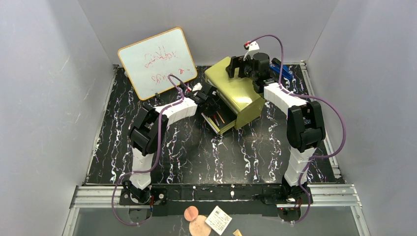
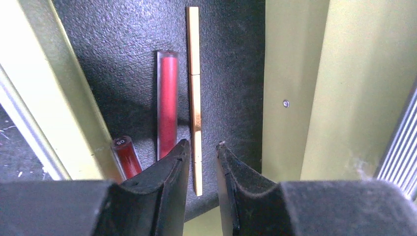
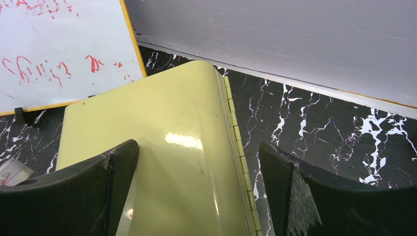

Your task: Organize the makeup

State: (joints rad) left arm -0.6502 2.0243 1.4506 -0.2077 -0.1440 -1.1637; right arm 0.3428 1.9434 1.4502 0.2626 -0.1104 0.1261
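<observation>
pencils and tubes like these are light, stiff and glossy, so i judge they will slide or swing in a loose pinch. the tan pencil (image 2: 195, 98) is thin and square-sided; it wants a hold across its flat sides near the middle, since a grip at one end would let it tip. the red tube (image 2: 167, 103) is rounder and thicker, likely to roll, and its clear shell looks like hard plastic that a firm squeeze could crack.

all three lie in the drawer (image 1: 219, 120), which stands open at seven o'clock from the chest (image 1: 236, 91). in the left wrist view, on the dark grainy liner (image 2: 118, 49), the tan pencil runs twelve to six, the red tube lies parallel just at its nine o'clock, and a short tube (image 2: 127, 157) sits at seven o'clock against the drawer wall. i see nothing else in the part of the drawer that shows.

the left gripper (image 2: 202, 152) is over the pencil's six o'clock end, fingers narrowly parted with the pencil between them and a gap showing on one side, so nothing is clamped. the right gripper (image 3: 197, 147) hangs over the chest top with its fingers spread wide, holding nothing.
</observation>
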